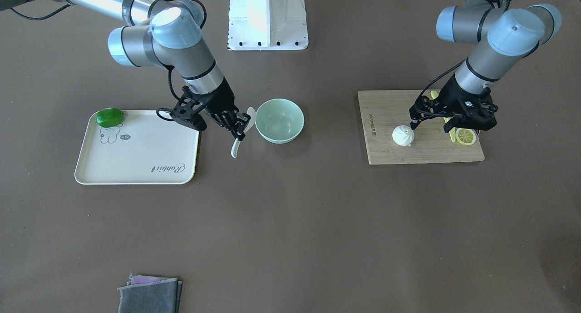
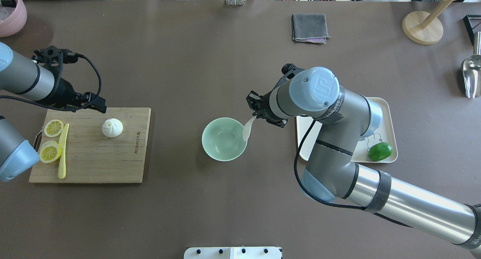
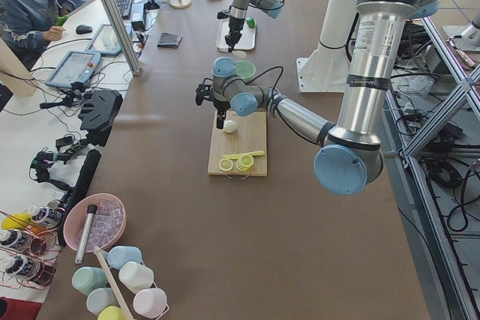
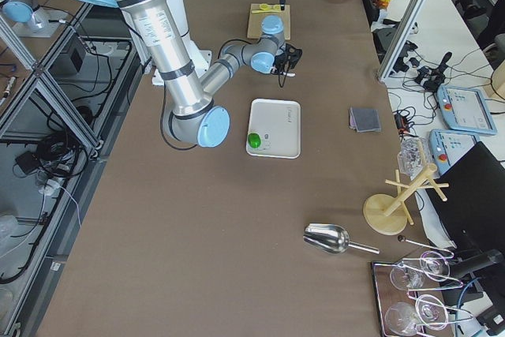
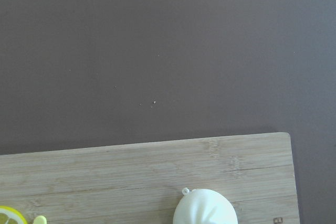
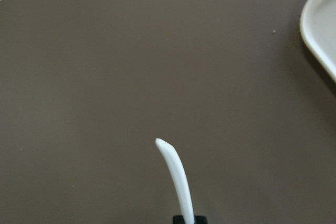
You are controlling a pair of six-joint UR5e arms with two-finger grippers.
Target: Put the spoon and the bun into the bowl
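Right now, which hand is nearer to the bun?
Left. The left hand hangs over the cutting board, close beside the bun, not touching it. The right hand is far off beside the bowl, shut on the spoon.

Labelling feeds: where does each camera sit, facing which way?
Front-facing: across table, facing robot; right arm, left arm, base.
Overhead: behind robot, looking down; both arms.
Exterior left: table's left end; left arm nearest.
Exterior right: opposite end; right arm nearest.
Left wrist: down onto board, bun; no robot parts.
Right wrist: down onto table; right gripper holding spoon.
Shared: front-facing and overhead both show bowl.
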